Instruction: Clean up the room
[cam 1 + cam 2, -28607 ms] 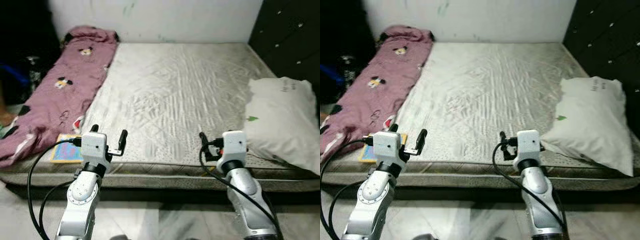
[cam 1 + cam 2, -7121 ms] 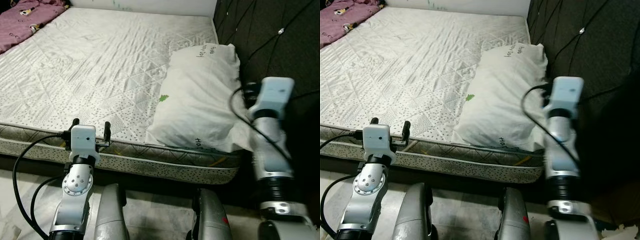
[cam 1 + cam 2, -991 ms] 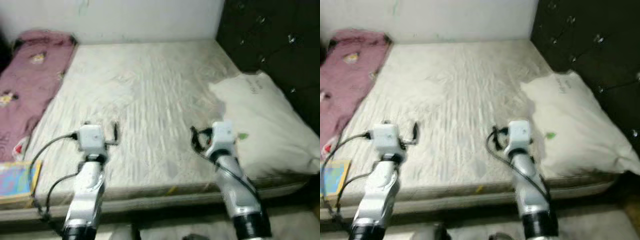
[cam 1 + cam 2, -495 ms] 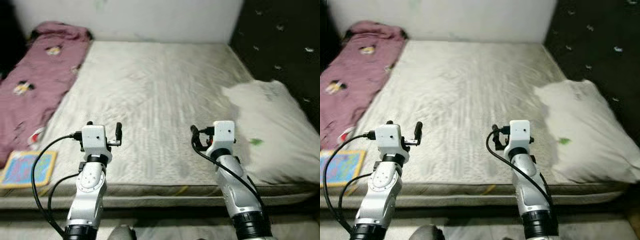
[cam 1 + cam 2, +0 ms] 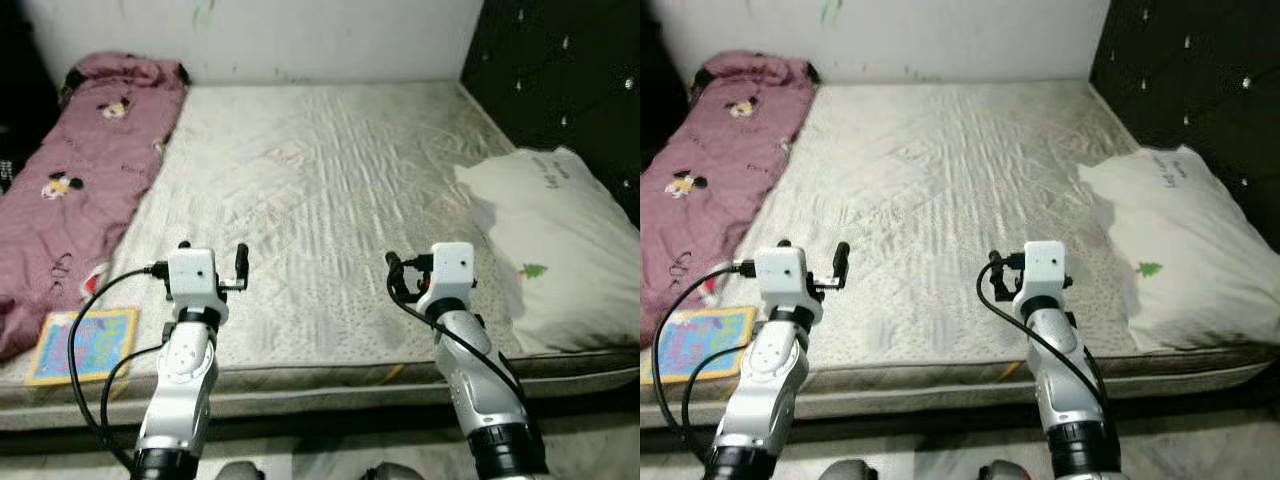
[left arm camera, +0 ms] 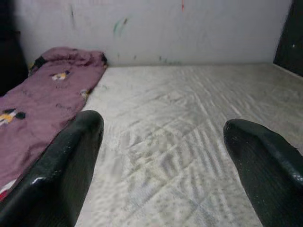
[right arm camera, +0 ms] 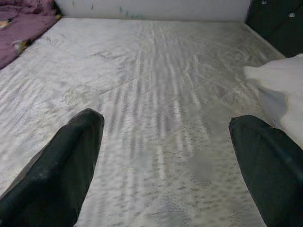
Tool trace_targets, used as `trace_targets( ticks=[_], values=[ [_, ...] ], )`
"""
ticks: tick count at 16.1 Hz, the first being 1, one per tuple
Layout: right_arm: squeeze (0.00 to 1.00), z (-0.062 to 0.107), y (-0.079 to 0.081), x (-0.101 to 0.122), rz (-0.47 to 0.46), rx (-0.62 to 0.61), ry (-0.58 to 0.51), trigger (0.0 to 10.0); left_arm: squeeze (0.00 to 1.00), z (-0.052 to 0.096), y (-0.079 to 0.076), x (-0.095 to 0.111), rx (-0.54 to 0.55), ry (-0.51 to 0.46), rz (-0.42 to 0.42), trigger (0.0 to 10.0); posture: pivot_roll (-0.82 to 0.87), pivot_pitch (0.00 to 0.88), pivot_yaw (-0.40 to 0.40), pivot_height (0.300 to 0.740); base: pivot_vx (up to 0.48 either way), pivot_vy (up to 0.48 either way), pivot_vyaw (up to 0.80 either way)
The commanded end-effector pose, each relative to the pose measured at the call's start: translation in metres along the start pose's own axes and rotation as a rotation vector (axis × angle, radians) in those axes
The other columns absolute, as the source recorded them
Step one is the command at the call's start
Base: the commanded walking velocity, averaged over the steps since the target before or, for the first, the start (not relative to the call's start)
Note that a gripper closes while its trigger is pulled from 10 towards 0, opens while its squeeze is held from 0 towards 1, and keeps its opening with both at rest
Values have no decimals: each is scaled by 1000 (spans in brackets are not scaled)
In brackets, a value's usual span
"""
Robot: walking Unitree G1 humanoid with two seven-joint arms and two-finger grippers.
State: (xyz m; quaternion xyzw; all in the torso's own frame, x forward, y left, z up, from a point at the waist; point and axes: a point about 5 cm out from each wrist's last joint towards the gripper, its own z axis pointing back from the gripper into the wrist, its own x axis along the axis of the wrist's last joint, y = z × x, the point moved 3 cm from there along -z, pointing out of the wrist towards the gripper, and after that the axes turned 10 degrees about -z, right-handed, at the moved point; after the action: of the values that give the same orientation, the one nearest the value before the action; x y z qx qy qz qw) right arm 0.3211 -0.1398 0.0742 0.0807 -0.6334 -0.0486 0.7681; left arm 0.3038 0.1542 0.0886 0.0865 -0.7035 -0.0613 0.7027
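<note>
A wide bed with a bare grey-white quilted mattress fills the scene, its long axis running from the dark tufted headboard on the robot's right across to its left. A white rectangular pillow printed with a small green tree lies on the mattress at the right, up against the headboard, its long axis running from the near edge of the bed away toward the white wall. Along the left side a crumpled mauve blanket with cartoon mouse prints stretches in a long strip from the far corner by the wall toward the near edge, lengthwise away from the robot. At the blanket's near end a flat, colourful square picture book lies on the mattress beside the front edge, touching the blanket or just beside it. The left claw hovers above the near part of the mattress, its two black fingers spread apart and holding nothing, pointing across the bed toward the wall. The right claw hovers likewise above the near mattress, just left of the pillow, released and empty, its fingers wide apart and aimed the same way.
</note>
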Motion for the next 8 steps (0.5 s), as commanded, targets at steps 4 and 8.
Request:
trace_targets(
  ticks=[4,8],
  values=[
    [0,-3,7,1,-11,20,11,10000,0,0,10,-1,21,4,-8,10000,22,0,-4,740,0,480,-102],
    [0,-4,7,1,-9,20,11,10000,0,-1,9,-1,18,4,-2,10000,21,0,-5,740,0,480,-525]
  ],
)
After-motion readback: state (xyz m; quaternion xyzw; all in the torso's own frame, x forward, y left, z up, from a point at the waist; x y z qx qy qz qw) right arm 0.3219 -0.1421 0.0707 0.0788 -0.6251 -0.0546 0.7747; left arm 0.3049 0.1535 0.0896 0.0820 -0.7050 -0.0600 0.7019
